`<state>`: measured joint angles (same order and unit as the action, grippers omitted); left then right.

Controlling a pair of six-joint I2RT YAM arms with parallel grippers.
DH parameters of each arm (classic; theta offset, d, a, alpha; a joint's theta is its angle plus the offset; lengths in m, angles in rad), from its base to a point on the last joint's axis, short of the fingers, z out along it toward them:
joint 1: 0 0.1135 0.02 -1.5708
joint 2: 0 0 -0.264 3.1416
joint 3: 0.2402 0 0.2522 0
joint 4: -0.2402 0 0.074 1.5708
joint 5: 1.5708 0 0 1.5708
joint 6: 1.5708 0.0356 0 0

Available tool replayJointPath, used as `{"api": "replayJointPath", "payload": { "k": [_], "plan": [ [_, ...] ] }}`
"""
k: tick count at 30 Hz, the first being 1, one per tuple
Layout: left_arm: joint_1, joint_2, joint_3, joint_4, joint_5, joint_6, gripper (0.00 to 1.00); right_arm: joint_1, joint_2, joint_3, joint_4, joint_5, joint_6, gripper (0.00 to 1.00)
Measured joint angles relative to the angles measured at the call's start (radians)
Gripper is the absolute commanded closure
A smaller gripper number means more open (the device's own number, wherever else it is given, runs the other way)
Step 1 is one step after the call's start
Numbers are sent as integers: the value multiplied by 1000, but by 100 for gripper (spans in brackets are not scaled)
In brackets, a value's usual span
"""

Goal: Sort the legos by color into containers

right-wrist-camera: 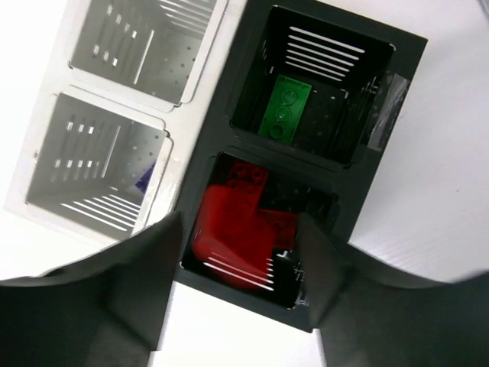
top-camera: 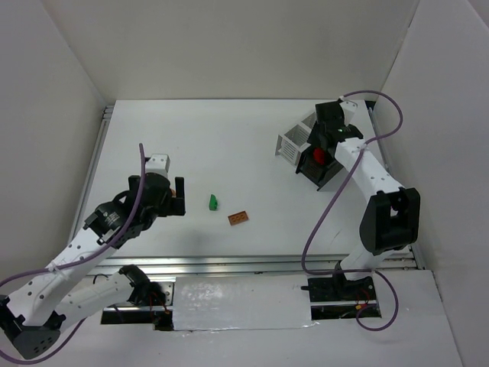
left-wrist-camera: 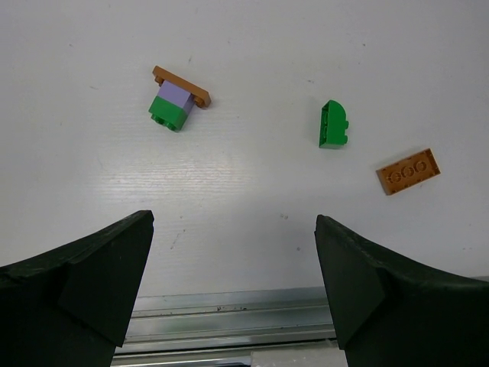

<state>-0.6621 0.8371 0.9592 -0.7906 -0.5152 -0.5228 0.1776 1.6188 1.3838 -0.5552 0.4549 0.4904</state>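
Table white, faint grey streaks in close view, silver rail along near edge. Green lego solid bright green. Orange-brown plate right of it, plain, studs same colour. Stacked lego to the left, 3 colours: orange-brown plate, pale purple mid, green end. Black container glossy, slotted walls; green plate in one compartment, red legos in the other. White container left of it, slot + dot-hole pattern, small dark purple bit inside. Left gripper and right gripper fingers black. Right arm and left arm white w/ black joints, cable purple
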Motion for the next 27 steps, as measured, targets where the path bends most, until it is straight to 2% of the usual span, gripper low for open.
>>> {"api": "replayJointPath", "payload": {
  "k": [2,7,10,14,18,20,22,27],
  "plan": [
    [5,7,0,1,3,0,0,-2,0,0,0,-1,-5,23],
    [22,20,0,6,16,6,0,-5,0,3,-3,-5,-5,19],
    [39,21,0,7,17,19,0,-4,-1,12,-14,-17,2,0],
    [58,7,-1,6,-21,15,0,66,-40,13,-28,-24,6,0],
    [78,-17,-1,0,-96,-15,1,283,-114,8,-3,-49,-8,0],
    [87,-14,-1,-10,-130,-33,0,420,-169,-33,51,-77,-13,0],
    [92,1,-1,-16,-152,-38,0,503,-224,-91,95,-121,-13,0],
    [92,59,-1,-29,-168,-58,1,504,-285,-183,191,-252,-42,0]
  ]
}}
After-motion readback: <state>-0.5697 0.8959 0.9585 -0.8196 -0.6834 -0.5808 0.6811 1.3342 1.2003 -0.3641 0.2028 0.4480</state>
